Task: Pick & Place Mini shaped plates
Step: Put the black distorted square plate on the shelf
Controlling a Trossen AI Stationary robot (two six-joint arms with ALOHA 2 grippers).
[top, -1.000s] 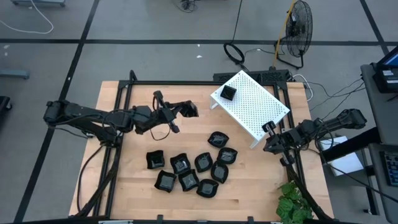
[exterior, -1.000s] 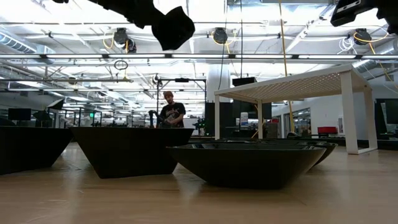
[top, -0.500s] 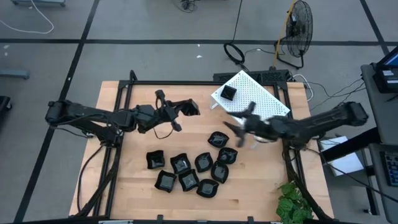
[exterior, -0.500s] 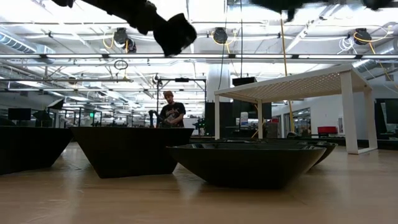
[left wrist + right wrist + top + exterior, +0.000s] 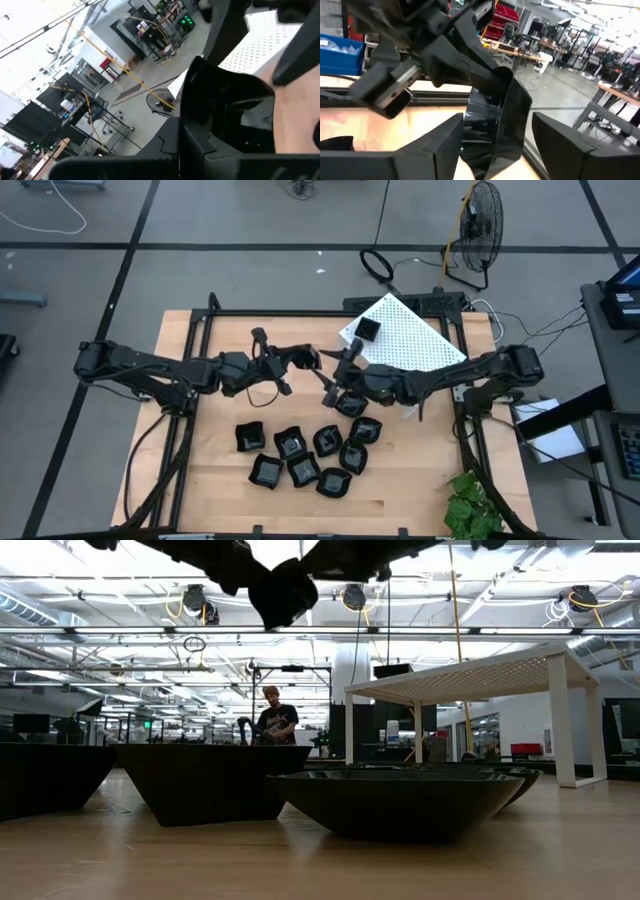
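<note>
Mid-air plate meet-up over the table

The left gripper (image 5: 300,358) is clenching a mini plate (image 5: 309,357) up high, while the right gripper (image 5: 338,378) is sitting wide apart around it, fingers (image 5: 445,145) either side. The other mini plates (image 5: 300,455) are lying clustered on the table (image 5: 190,490); one is sitting on the white rack (image 5: 410,345).

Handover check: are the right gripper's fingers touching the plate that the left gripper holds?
Apart. In the right wrist view the right gripper stands open, its fingers either side of the plate held by the left gripper, with gaps visible.
</note>
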